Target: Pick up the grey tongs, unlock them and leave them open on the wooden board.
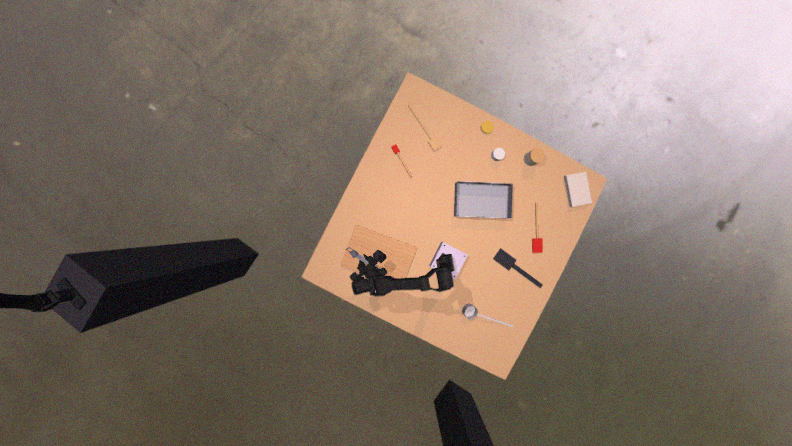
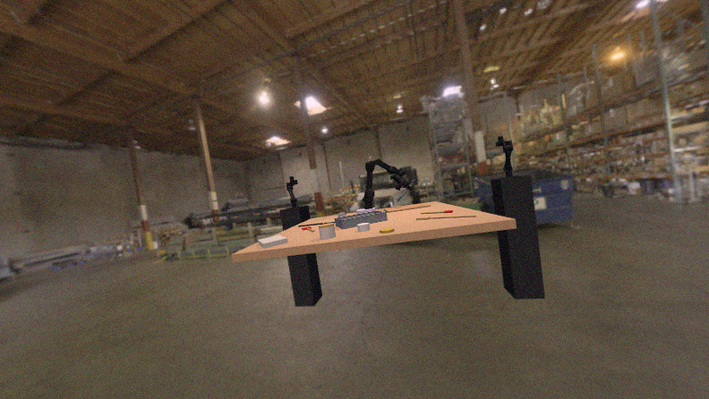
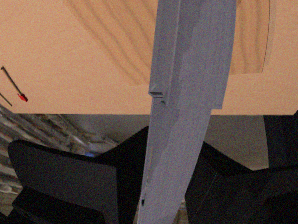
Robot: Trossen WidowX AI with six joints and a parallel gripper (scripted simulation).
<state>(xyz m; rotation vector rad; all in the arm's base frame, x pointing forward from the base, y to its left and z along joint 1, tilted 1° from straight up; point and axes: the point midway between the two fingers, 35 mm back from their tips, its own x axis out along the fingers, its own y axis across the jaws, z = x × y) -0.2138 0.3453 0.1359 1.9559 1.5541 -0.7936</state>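
Note:
My gripper (image 1: 370,262) (image 3: 165,134) is shut on the grey tongs (image 1: 355,253) (image 2: 403,194) (image 3: 195,60). It holds them in the air above the wooden board (image 1: 390,244) (image 3: 107,30); in the exterior view they hang slanted, clear of the table. In the wrist view the tongs run up the picture from between the two black fingers, their arms close together. Whether the lock is on cannot be seen. The roasting tin (image 1: 455,200) (image 2: 361,220) stands near the middle of the table, with no tongs on it.
The arm stands on a pale base plate (image 1: 460,258) right of the board. A black turner (image 1: 504,259) and a ladle (image 1: 469,311) lie further right. Red-ended tools (image 1: 537,245) (image 1: 395,149), a white tub (image 1: 498,153), a yellow disc (image 1: 487,127) and a pale box (image 1: 578,189) lie further out.

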